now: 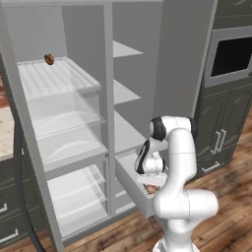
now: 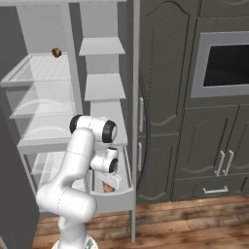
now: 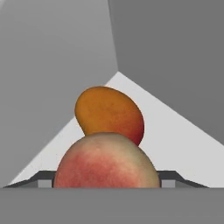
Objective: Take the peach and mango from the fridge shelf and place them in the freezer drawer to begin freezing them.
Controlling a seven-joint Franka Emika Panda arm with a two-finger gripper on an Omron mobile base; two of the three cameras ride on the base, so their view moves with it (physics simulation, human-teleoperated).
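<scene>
— Pincer point(image 3: 107, 183)?
— Clamped narrow on the peach point(image 3: 107, 159), low inside the freezer drawer point(image 1: 131, 188).
— And the mango point(image 3: 109, 113)?
— Just behind the peach, on the drawer floor; touching or not, cannot tell.
— Anything in the way?
— Grey drawer walls close on both sides. White arm point(image 1: 179, 162) masking much of the drawer from the left. Small brown thing point(image 1: 49, 59) up on the fridge shelf point(image 1: 59, 78), well apart.

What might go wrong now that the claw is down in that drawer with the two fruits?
The peach looks very close to the mango, so moving it may nudge the mango or send either rolling across the smooth floor of the freezer drawer. The claw is low between the drawer walls, so lifting out might clip one.
</scene>
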